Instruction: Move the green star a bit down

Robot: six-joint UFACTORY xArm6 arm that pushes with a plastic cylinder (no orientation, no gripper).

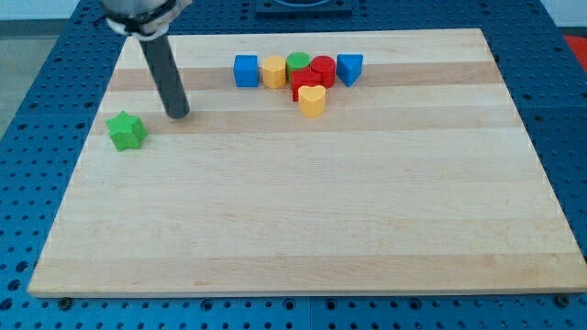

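While resting alone near the view's left edge: green star (127,130) | just right and slightly above, apart from it: my tip (179,114), bare rod, holding nothing | farther right along the top, bunched: blue cube (245,71), yellow block (273,71), green cylinder (298,62), red cylinder (322,70), yellow heart (312,100), blue triangle (349,68).

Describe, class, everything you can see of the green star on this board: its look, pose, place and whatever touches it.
The green star is a small, chunky block of solid, matt bright green with blunt points. It lies flat on the wooden board, near the view's left edge, alone and far from the cluster of blocks at the view's top. Nothing touches it but the board. My tip stands just up and to the view's right of it, with a clear gap between.
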